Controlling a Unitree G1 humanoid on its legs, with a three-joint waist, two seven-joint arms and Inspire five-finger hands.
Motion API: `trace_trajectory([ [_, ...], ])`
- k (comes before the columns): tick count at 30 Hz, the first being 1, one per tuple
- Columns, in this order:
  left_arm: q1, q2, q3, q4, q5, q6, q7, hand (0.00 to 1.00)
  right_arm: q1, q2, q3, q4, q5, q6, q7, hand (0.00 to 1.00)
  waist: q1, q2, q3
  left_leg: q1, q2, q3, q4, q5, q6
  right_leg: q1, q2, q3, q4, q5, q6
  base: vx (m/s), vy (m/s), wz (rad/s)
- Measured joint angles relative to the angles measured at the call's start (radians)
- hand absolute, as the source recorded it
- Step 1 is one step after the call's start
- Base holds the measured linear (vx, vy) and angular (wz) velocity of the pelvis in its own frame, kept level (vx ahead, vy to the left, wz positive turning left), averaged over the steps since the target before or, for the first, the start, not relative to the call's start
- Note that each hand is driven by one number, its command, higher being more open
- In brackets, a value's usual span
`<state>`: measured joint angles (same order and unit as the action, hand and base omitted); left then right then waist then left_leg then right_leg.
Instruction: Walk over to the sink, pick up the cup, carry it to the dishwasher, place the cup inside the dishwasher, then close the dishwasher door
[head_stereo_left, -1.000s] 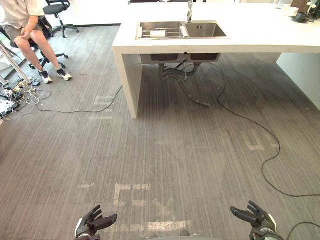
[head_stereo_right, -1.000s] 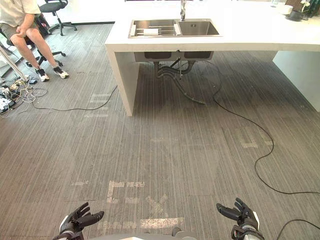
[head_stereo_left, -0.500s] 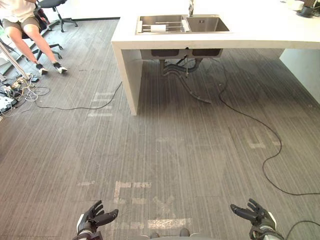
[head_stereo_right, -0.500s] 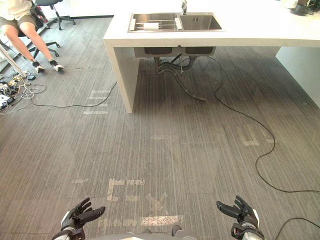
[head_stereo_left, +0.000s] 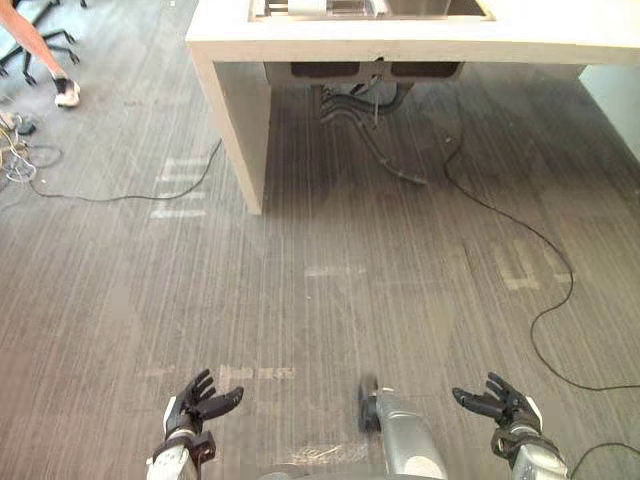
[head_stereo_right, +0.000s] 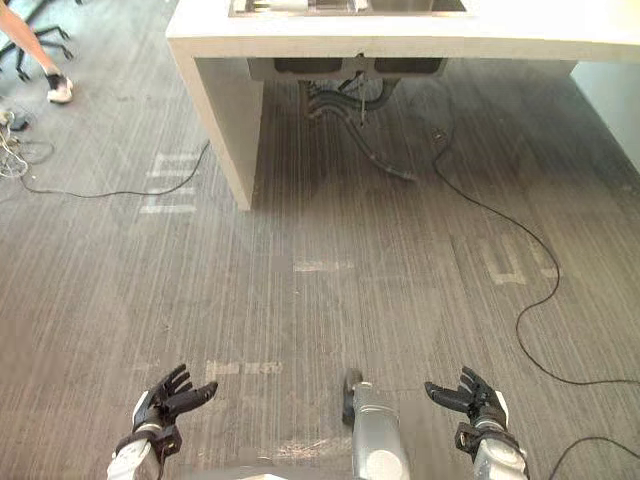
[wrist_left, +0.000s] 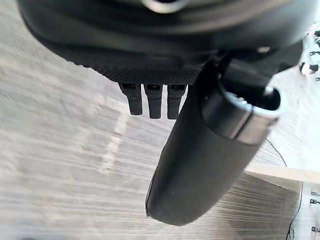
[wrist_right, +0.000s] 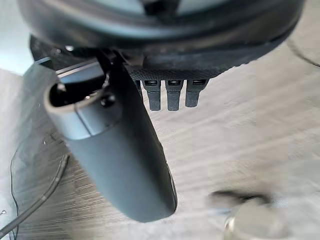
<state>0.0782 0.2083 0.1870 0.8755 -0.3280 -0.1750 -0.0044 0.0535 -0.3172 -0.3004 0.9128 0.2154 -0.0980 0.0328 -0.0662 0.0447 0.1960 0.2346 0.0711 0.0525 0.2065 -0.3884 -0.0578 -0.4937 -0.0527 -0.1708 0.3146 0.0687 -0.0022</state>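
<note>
A white counter (head_stereo_left: 420, 40) with a steel sink (head_stereo_left: 370, 8) set into it stands ahead at the top of the eye views; only the sink's near part shows, and its far part is cut off. My left hand (head_stereo_left: 197, 400) hangs low at the lower left, fingers spread and empty. My right hand (head_stereo_left: 497, 402) hangs at the lower right, also spread and empty. In the left wrist view my left hand's thumb (wrist_left: 200, 165) and straight fingers (wrist_left: 152, 102) stand over bare floor; the right wrist view shows my right hand's thumb (wrist_right: 120, 160) likewise.
Grey drain hoses (head_stereo_left: 375, 130) hang under the sink. A black cable (head_stereo_left: 520, 260) snakes across the grey plank floor on the right, another (head_stereo_left: 130, 195) on the left. A person's leg and shoe (head_stereo_left: 55, 80) show at the far left. A white cabinet corner (head_stereo_left: 620, 100) stands at right.
The whole view has shifted down and closer to the counter, so the camera has moved forward. Both hands stay open, low at my sides.
</note>
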Motion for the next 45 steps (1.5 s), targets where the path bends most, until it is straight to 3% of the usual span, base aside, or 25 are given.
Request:
trace_trajectory([
  [2, -0.021, -0.018, 0.001, 0.014, 0.000, -0.001, 0.001, 0.90, -0.011, -0.002, 0.000, -0.008, 0.000, 0.000, -0.008, 0.90, -0.010, 0.023, 0.001, -0.041, 0.046, -0.024, 0.158, 0.021, -0.051, -0.003, 0.016, -0.032, 0.110, -0.060, -0.076, 0.66, -0.272, 0.32],
  [4, -0.026, -0.037, 0.005, 0.007, -0.001, -0.005, 0.001, 0.90, -0.008, 0.010, 0.023, -0.024, 0.001, 0.001, -0.008, 0.90, -0.002, 0.027, 0.005, -0.172, 0.094, -0.020, 0.490, 0.197, -0.057, 0.091, 0.046, -0.054, 0.088, -0.121, -0.103, 0.62, -0.281, 0.22],
  [6, -0.012, -0.044, 0.005, -0.021, -0.008, -0.005, -0.002, 0.90, 0.004, 0.050, 0.065, -0.059, 0.030, -0.004, -0.015, 0.90, 0.025, 0.019, 0.017, -0.334, 0.207, 0.035, 0.907, 0.203, -0.047, 0.315, 0.116, -0.062, -0.059, -0.140, -0.125, 0.67, -0.288, -0.02],
  [8, -0.012, -0.056, 0.004, -0.065, -0.016, -0.004, -0.001, 0.90, 0.006, 0.080, 0.072, -0.112, 0.041, -0.016, -0.021, 0.90, 0.053, -0.002, 0.030, -0.446, 0.237, 0.094, 1.008, 0.188, -0.024, 0.438, 0.127, -0.038, -0.134, -0.160, -0.153, 0.60, -0.228, -0.19],
  [11, -0.014, -0.081, 0.000, -0.137, -0.035, -0.008, 0.001, 0.90, -0.003, 0.099, 0.073, -0.146, 0.061, -0.025, -0.029, 0.90, 0.082, -0.008, 0.034, -0.615, 0.224, 0.167, 0.877, 0.164, 0.009, 0.554, 0.131, -0.012, -0.231, -0.184, -0.167, 0.46, -0.099, -0.13],
  [14, 0.026, -0.084, 0.000, -0.237, -0.036, -0.006, 0.010, 0.90, -0.002, 0.099, 0.070, -0.132, 0.062, -0.024, -0.039, 0.90, 0.111, -0.023, 0.044, -0.656, 0.092, 0.195, 0.336, 0.201, 0.006, 0.664, 0.101, 0.017, -0.266, -0.257, -0.140, 0.63, 0.062, -0.23],
  [15, 0.040, -0.091, 0.001, -0.277, -0.036, -0.005, 0.019, 0.90, -0.004, 0.097, 0.055, -0.118, 0.062, -0.025, -0.040, 0.90, 0.120, -0.021, 0.042, -0.646, 0.052, 0.170, 0.159, 0.256, -0.001, 0.680, 0.093, 0.033, -0.270, -0.280, -0.116, 0.45, 0.128, -0.47],
  [16, 0.057, -0.101, 0.009, -0.338, -0.039, -0.006, 0.039, 0.90, -0.005, 0.097, 0.044, -0.090, 0.062, -0.023, -0.045, 0.90, 0.142, -0.020, 0.039, -0.643, 0.020, 0.135, 0.088, 0.362, 0.025, 0.703, 0.083, 0.061, -0.267, -0.318, -0.088, 0.59, 0.194, -0.51],
  [17, 0.064, -0.101, 0.012, -0.370, -0.043, -0.005, 0.047, 0.90, -0.004, 0.099, 0.044, -0.079, 0.061, -0.023, -0.049, 0.90, 0.148, -0.032, 0.034, -0.645, 0.001, 0.125, 0.103, 0.397, 0.053, 0.708, 0.067, 0.072, -0.258, -0.339, -0.055, 0.62, 0.204, -0.39],
  [18, 0.067, -0.109, 0.023, -0.442, -0.045, -0.005, 0.052, 0.90, 0.004, 0.101, 0.042, -0.067, 0.060, -0.023, -0.049, 0.90, 0.145, -0.056, 0.029, -0.671, -0.029, 0.111, 0.179, 0.396, 0.097, 0.700, 0.035, 0.077, -0.192, -0.396, 0.006, 0.84, 0.221, -0.02],
  [20, 0.069, -0.118, 0.009, -0.555, -0.044, -0.004, 0.059, 0.90, 0.002, 0.104, 0.026, -0.033, 0.058, -0.021, -0.051, 0.90, 0.138, -0.062, 0.026, -0.674, -0.047, 0.113, 0.271, 0.300, 0.121, 0.620, 0.002, 0.097, 0.051, -0.421, 0.048, 0.79, 0.182, 0.15],
  [22, 0.057, -0.100, -0.021, -0.716, -0.044, -0.004, 0.074, 0.90, 0.024, 0.132, 0.028, -0.022, 0.055, -0.018, -0.051, 0.90, 0.108, -0.076, 0.027, -0.580, -0.081, 0.088, 0.291, 0.215, 0.139, 0.445, -0.052, 0.109, 0.561, -0.344, 0.255, 0.66, 0.140, 0.40],
  [23, 0.053, -0.101, -0.023, -0.756, -0.042, -0.004, 0.083, 0.90, 0.028, 0.138, 0.032, -0.024, 0.052, -0.015, -0.049, 0.90, 0.102, -0.077, 0.028, -0.543, -0.087, 0.081, 0.284, 0.199, 0.142, 0.411, -0.062, 0.110, 0.655, -0.349, 0.245, 0.66, 0.071, 0.33],
  [26, 0.055, -0.103, -0.026, -0.977, -0.042, -0.042, 0.121, 0.90, 0.055, 0.176, 0.071, -0.087, 0.025, -0.011, -0.025, 0.90, 0.090, -0.061, 0.024, -0.326, -0.048, 0.069, 0.181, 0.141, 0.124, 0.272, -0.076, 0.046, 0.767, -0.376, 0.128, 0.60, 0.003, -0.06],
  [27, 0.085, -0.117, -0.014, -1.052, -0.038, -0.084, 0.153, 0.90, 0.072, 0.190, 0.075, -0.127, 0.017, -0.018, -0.015, 0.90, 0.092, -0.054, 0.023, -0.260, -0.021, 0.068, 0.146, 0.124, 0.109, 0.215, -0.073, 0.000, 0.718, -0.390, 0.083, 0.52, -0.084, 0.03],
  [30, 0.083, -0.090, 0.001, -1.124, -0.043, -0.136, 0.155, 0.90, 0.078, 0.185, 0.075, -0.143, 0.017, -0.024, -0.006, 0.90, 0.078, -0.055, 0.022, -0.153, 0.015, 0.046, 0.078, 0.087, 0.064, 0.102, -0.083, -0.053, 0.444, -0.375, 0.060, 0.56, -0.183, 0.34],
  [31, 0.077, -0.089, 0.002, -1.129, -0.042, -0.137, 0.155, 0.90, 0.077, 0.182, 0.075, -0.143, 0.017, -0.024, -0.006, 0.90, 0.072, -0.057, 0.020, -0.138, 0.020, 0.038, 0.070, 0.077, 0.050, 0.091, -0.082, -0.049, 0.354, -0.350, 0.058, 0.64, -0.296, 0.57],
  [32, 0.064, -0.089, 0.000, -1.136, -0.039, -0.139, 0.157, 0.90, 0.082, 0.176, 0.075, -0.140, 0.017, -0.025, -0.003, 0.90, 0.068, -0.067, 0.015, -0.110, 0.024, 0.034, 0.064, 0.049, 0.022, 0.079, -0.078, -0.026, 0.178, -0.254, 0.053, 0.57, -0.278, 0.52],
  [33, 0.064, -0.106, -0.001, -1.130, -0.025, -0.140, 0.161, 0.90, 0.085, 0.158, 0.075, -0.113, 0.015, -0.024, -0.001, 0.90, 0.060, -0.048, 0.008, -0.080, 0.048, 0.019, 0.073, 0.017, -0.008, 0.101, -0.055, -0.021, 0.171, -0.125, 0.012, 0.58, -0.270, 0.30],
  [34, 0.071, -0.122, -0.005, -1.130, -0.023, -0.134, 0.161, 0.90, 0.078, 0.140, 0.074, -0.093, 0.012, -0.021, 0.001, 0.90, 0.066, -0.013, -0.008, -0.082, 0.090, 0.020, 0.078, 0.020, -0.019, 0.105, -0.024, -0.027, 0.187, -0.145, -0.007, 0.58, -0.255, 0.13],
  [36, 0.059, -0.121, -0.023, -1.132, -0.002, -0.134, 0.159, 0.90, 0.082, 0.132, 0.070, -0.095, -0.005, -0.020, 0.002, 0.90, 0.063, -0.010, -0.010, -0.069, 0.097, 0.019, 0.110, 0.074, -0.037, 0.116, -0.020, -0.029, 0.248, -0.211, -0.027, 0.53, -0.244, 0.12],
  [38, 0.054, -0.140, -0.061, -1.145, 0.011, -0.134, 0.148, 0.90, 0.109, 0.127, 0.072, -0.116, -0.005, -0.020, 0.004, 0.90, 0.051, 0.003, -0.012, -0.129, 0.134, -0.005, 0.313, 0.132, -0.062, 0.203, 0.002, -0.064, 0.203, -0.240, -0.039, 0.53, -0.269, 0.28],
  [39, 0.056, -0.151, -0.090, -1.159, 0.011, -0.134, 0.128, 0.90, 0.139, 0.130, 0.075, -0.157, -0.004, -0.020, 0.004, 0.90, 0.060, 0.003, -0.011, -0.227, 0.167, -0.026, 0.565, 0.206, -0.073, 0.295, 0.022, -0.069, 0.133, -0.245, -0.046, 0.32, -0.152, 0.06],
  [42, 0.057, -0.140, -0.128, -1.166, 0.013, -0.134, 0.099, 0.90, 0.175, 0.126, 0.075, -0.232, -0.003, -0.025, 0.002, 0.90, 0.079, 0.003, -0.016, -0.377, 0.216, 0.019, 0.766, 0.150, -0.063, 0.420, 0.036, -0.066, 0.032, -0.245, -0.046, 0.31, -0.084, -0.09],
  [45, 0.060, -0.127, -0.128, -1.196, 0.015, -0.134, 0.081, 0.90, 0.180, 0.123, 0.071, -0.242, 0.000, -0.039, 0.002, 0.90, 0.094, 0.010, -0.023, -0.472, 0.224, 0.054, 0.599, 0.098, -0.038, 0.464, 0.032, -0.044, -0.018, -0.247, -0.032, 0.19, 0.067, -0.23],
])
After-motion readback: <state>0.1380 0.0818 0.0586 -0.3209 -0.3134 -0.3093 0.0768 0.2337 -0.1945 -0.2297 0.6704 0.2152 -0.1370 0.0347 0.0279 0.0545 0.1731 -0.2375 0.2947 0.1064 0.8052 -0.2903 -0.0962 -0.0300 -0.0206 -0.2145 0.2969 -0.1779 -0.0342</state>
